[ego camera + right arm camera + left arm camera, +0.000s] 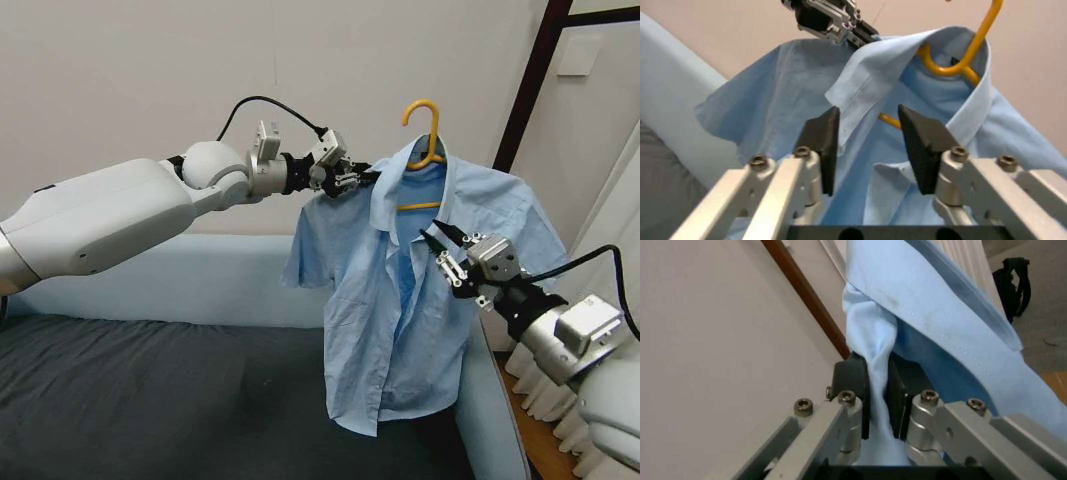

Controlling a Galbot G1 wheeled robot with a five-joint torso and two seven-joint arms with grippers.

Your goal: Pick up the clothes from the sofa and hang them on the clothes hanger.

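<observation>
A light blue shirt [400, 310] hangs on a yellow hanger [428, 120] in front of the wall, above the sofa's right end. My left gripper [348, 181] reaches in from the left and is shut on the shirt's shoulder fabric. In the left wrist view the cloth [933, 315] is pinched between the left gripper's [878, 395] pads. My right gripper [441, 247] stands open just in front of the shirt's front placket, below the collar. The right wrist view shows its open fingers [920, 145] facing the collar [860, 85] and the hanger [973, 45], with nothing between them.
The sofa has a dark grey seat [130, 390] and a pale blue back [180, 280] and right arm [495, 410]. A dark wooden frame [525, 90] runs up the wall at the right. A white pleated curtain hangs to the floor beside the sofa.
</observation>
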